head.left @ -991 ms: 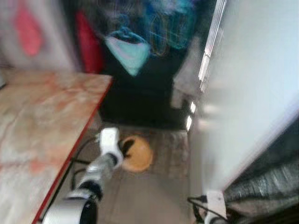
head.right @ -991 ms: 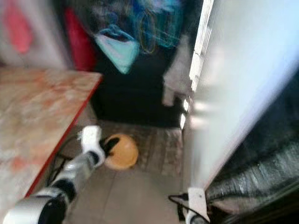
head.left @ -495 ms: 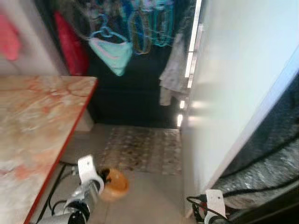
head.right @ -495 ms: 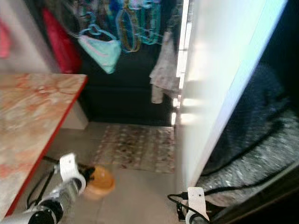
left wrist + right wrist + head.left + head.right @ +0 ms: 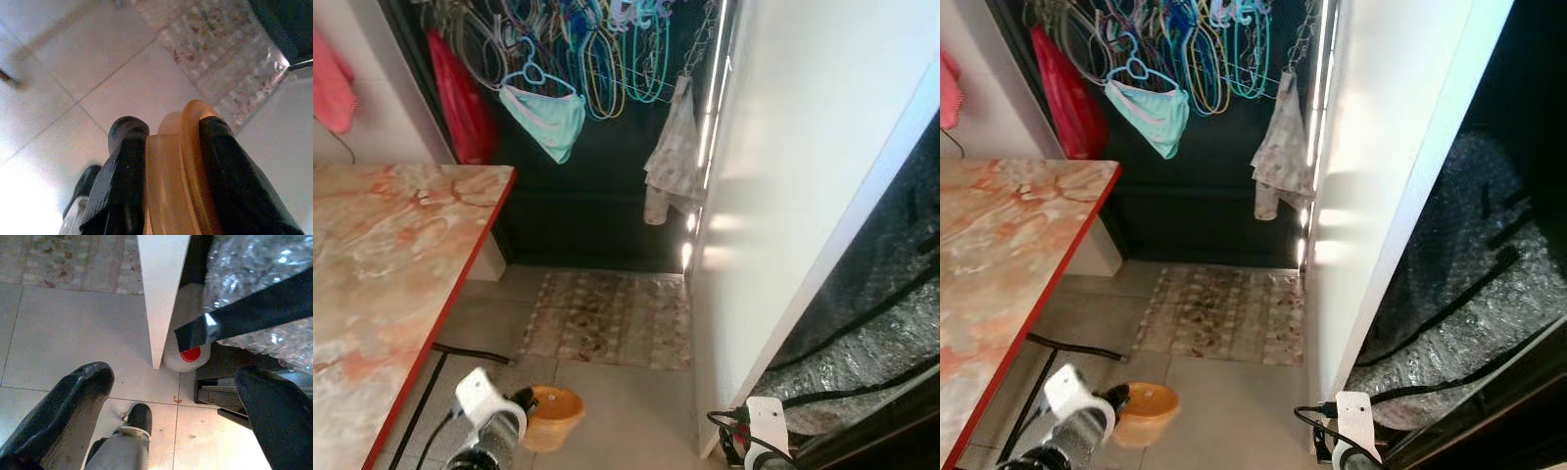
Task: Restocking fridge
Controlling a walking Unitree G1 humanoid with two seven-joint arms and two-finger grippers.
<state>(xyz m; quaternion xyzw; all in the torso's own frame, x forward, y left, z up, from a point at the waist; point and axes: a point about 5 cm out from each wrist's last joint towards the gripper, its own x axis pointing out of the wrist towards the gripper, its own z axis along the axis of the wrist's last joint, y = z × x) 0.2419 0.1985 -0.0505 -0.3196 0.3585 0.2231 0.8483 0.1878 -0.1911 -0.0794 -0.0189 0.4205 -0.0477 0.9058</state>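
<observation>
Orange plastic bowl (image 5: pixel 176 171) sits pinched by its rim in my left gripper (image 5: pixel 168 161), low over the tiled floor (image 5: pixel 626 411) beside the marble table's (image 5: pixel 382 264) red edge. My right gripper (image 5: pixel 171 396) hangs spread near the white fridge door's (image 5: pixel 803 176) bottom corner.

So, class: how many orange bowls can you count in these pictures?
1. The orange bowl is clamped on its rim by the left gripper, low over the tiled floor beside the marble table. Others may be hidden.
</observation>
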